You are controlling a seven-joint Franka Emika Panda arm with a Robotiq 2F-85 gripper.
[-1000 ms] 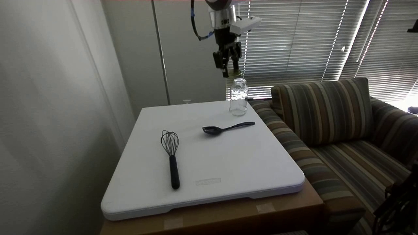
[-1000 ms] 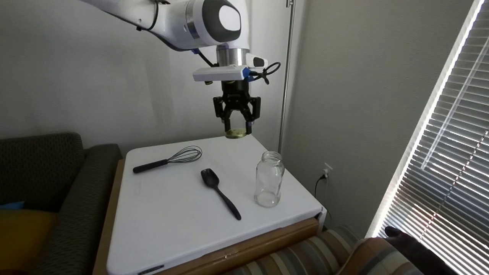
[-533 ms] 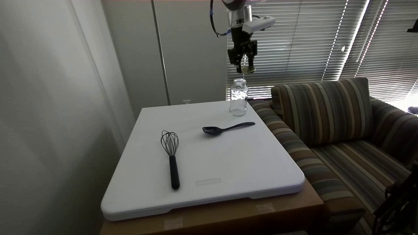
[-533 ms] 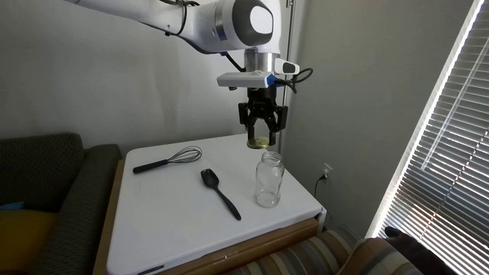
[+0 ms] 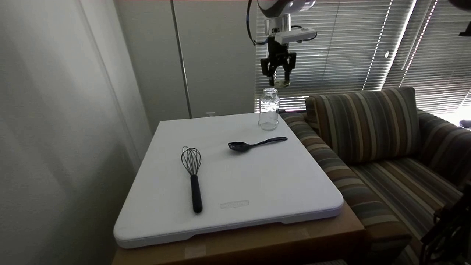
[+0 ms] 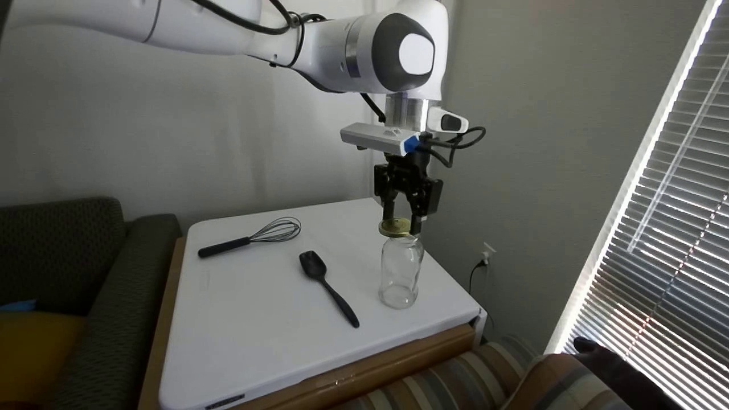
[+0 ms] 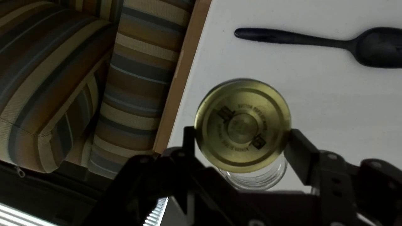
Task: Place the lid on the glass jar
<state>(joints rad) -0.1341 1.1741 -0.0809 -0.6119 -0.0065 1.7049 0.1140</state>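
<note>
Lid (image 7: 242, 125) is filling the middle of the wrist view, and my gripper (image 6: 402, 218) is clasping its rim from both sides while blocking much of the bottom of that frame. The jar (image 6: 398, 273) is standing upright on the table (image 5: 154, 217), right of center in both exterior views. In the wrist view its mouth is peeking out below the lid; in an exterior view the lid (image 5: 282, 84) is hanging above the mouth, off to the right. Whether the two are touching, I cannot tell. The spoon (image 6: 322, 278) is lying near the jar, its handle reaching toward the right of the frame. The whisk (image 5: 194, 180) is lying well apart from the jar, left of center. At the right there, the armchair (image 5: 362, 127) is crowding the table's edge, and blinds (image 5: 323, 48) are striping the background behind the gripper.
</note>
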